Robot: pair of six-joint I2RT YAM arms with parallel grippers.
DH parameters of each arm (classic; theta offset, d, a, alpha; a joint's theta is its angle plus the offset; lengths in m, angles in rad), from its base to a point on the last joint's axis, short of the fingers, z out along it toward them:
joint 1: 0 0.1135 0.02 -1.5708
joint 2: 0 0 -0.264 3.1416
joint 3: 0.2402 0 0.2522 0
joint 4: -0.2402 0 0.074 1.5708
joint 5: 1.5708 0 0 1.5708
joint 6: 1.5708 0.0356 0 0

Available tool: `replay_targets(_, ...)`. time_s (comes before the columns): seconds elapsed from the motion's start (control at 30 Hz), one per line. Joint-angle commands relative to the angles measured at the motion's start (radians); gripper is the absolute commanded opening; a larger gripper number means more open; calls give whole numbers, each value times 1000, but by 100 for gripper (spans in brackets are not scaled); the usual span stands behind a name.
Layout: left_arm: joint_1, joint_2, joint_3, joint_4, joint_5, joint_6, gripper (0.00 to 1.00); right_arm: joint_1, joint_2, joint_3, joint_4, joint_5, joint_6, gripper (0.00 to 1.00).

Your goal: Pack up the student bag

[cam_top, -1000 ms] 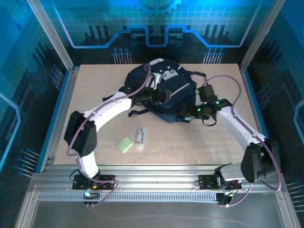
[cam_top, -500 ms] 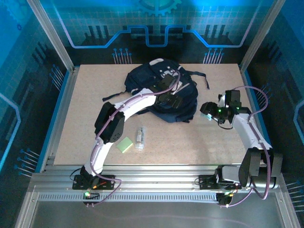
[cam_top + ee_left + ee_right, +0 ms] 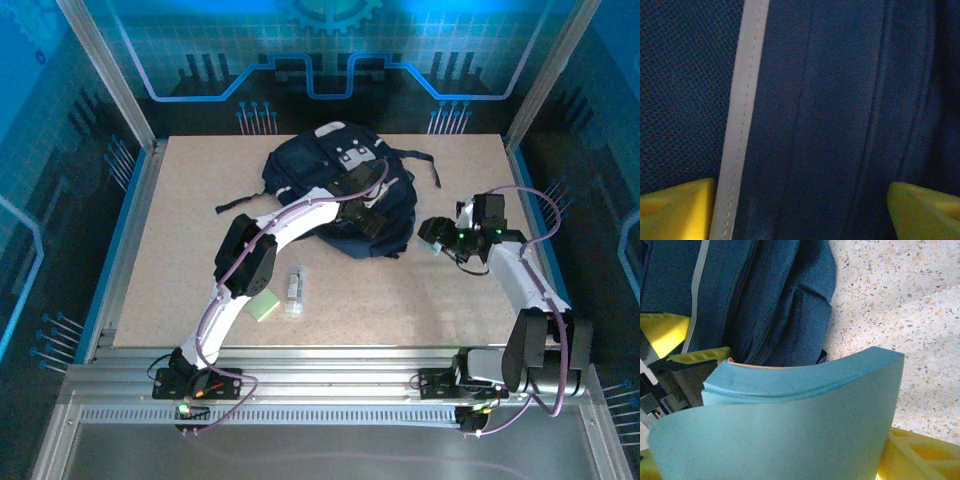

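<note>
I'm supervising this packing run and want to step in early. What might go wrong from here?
1. The teal notebook bows sharply in the grip of the right end effector; it may crease or slip.
2. The left end effector sits open, close against the fabric of the student bag, astride its pale stripe. No opening shows there, so insertion may jam against closed fabric.

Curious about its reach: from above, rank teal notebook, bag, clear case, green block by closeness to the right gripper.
1. teal notebook, in the right gripper
2. student bag, just left
3. clear case, near edge, left
4. green block, farther left
</note>
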State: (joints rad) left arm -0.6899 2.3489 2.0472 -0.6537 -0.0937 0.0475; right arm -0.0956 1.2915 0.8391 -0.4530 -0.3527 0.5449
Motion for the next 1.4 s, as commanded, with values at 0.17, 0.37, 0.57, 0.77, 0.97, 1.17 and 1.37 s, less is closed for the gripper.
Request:
replay_targets(0.17, -13, -8, -27, -44, -111, -8, 83, -11, 3, 3, 19, -27, 6, 68)
replay_targets(0.37, -10, 108, 71, -101, -291, 21, 70, -11, -18, 25, -14, -25, -3, 68)
replay_targets(0.57, -5, 57, 69, -85, -112, -41, 25, -1, -34, 74, -24, -27, 2, 67)
replay_targets(0.77, 26, -3, 165, -179, 74, -132, 0, 56, 6, 154, -45, 10, -10, 67)
replay_targets(0.97, 108, -59, 187, -178, 281, -243, 0, 118, 55, 186, 14, 11, 41, 67)
replay_targets(1.17, 144, -99, 174, -123, 381, -296, 0, 182, 155, 223, 112, 4, 123, 66)
replay_targets(1.37, 185, -137, 182, -105, 433, -316, 0, 248, 316, 327, 166, 43, 175, 65)
